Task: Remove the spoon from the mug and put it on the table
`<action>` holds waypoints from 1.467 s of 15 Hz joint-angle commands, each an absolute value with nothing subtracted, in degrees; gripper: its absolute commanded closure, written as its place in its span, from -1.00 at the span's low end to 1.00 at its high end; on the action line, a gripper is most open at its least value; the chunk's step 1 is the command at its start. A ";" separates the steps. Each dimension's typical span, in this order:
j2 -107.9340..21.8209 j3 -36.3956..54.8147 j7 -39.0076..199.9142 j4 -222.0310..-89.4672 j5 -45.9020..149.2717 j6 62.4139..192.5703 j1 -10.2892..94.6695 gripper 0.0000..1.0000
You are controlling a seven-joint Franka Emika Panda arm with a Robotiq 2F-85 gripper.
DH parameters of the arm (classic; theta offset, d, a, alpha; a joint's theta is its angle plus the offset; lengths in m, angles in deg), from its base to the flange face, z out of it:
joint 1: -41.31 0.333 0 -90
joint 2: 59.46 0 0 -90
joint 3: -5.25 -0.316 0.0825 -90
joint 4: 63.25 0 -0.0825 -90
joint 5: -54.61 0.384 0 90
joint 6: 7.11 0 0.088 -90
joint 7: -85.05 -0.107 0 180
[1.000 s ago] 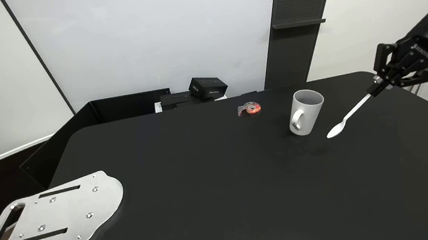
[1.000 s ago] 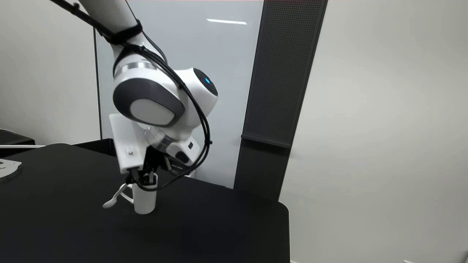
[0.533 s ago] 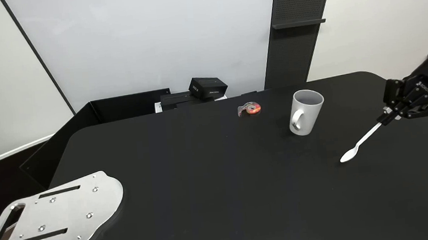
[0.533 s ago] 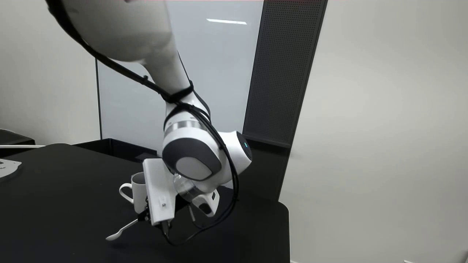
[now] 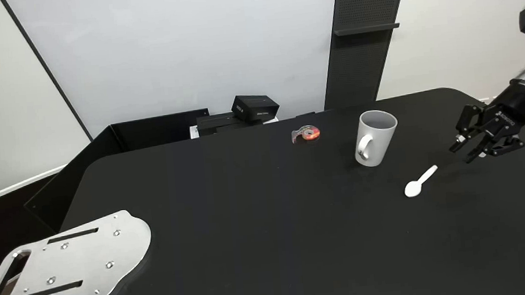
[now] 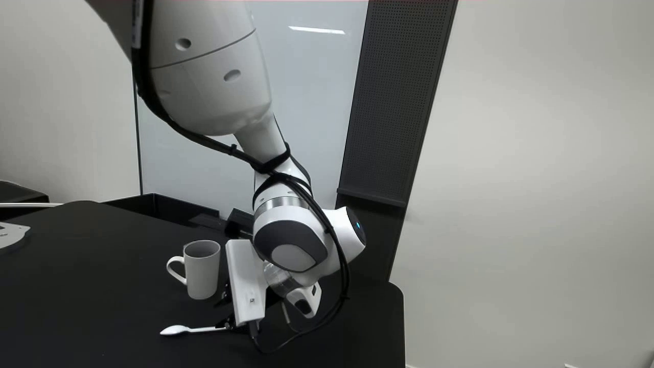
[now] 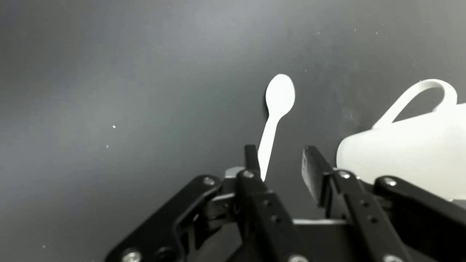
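While the spoon (image 5: pixel 413 189) lies on the table (image 5: pixel 259 223) with its handle toward my gripper (image 5: pixel 461 154), I see the fingers (image 7: pixel 315 163) standing apart, a moderate gap between them; in an exterior view they are clear of the handle. Near the spoon, the mug (image 5: pixel 379 141) stands upright on the black top. Farther off I see a roll of tape (image 5: pixel 312 135) and, well apart, a grey plate (image 5: pixel 83 255).

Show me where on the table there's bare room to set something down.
The widest bare patch of the table lies between the plate and the mug and spoon, the tape at its far edge in an exterior view. A smaller gap lies between tape and mug. Crowded: where the open gripper hangs near the spoon, mug close by.
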State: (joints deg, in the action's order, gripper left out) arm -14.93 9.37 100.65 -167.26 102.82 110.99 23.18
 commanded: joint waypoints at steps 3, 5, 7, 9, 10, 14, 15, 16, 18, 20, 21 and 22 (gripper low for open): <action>-22.46 10.18 91.32 -169.75 103.53 124.12 28.87 -0.65; -25.50 9.84 87.75 -171.41 103.89 131.01 31.06 -0.89; -28.69 9.35 84.12 -173.75 104.55 138.32 33.28 -1.00; -31.09 10.02 79.36 -176.17 102.94 146.03 36.36 -1.00; -31.89 10.66 76.46 -177.38 101.39 149.73 38.03 -1.00; -33.80 21.06 61.01 -183.18 89.28 158.84 49.66 -1.00; -33.61 26.08 56.92 -184.18 86.17 158.84 54.12 -1.00; -33.15 30.35 52.85 -185.12 82.52 158.01 57.61 -1.00; -33.07 38.52 45.03 -185.30 74.73 150.77 64.69 -1.00; -35.91 34.48 42.28 -184.76 67.25 142.81 60.76 -1.00; -36.81 32.75 42.50 -184.04 65.96 139.24 59.49 -1.00; -37.46 30.82 41.29 -183.62 64.28 136.74 58.09 -1.00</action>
State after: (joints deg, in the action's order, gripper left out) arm -33.33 35.52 45.45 -184.11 70.08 144.47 62.29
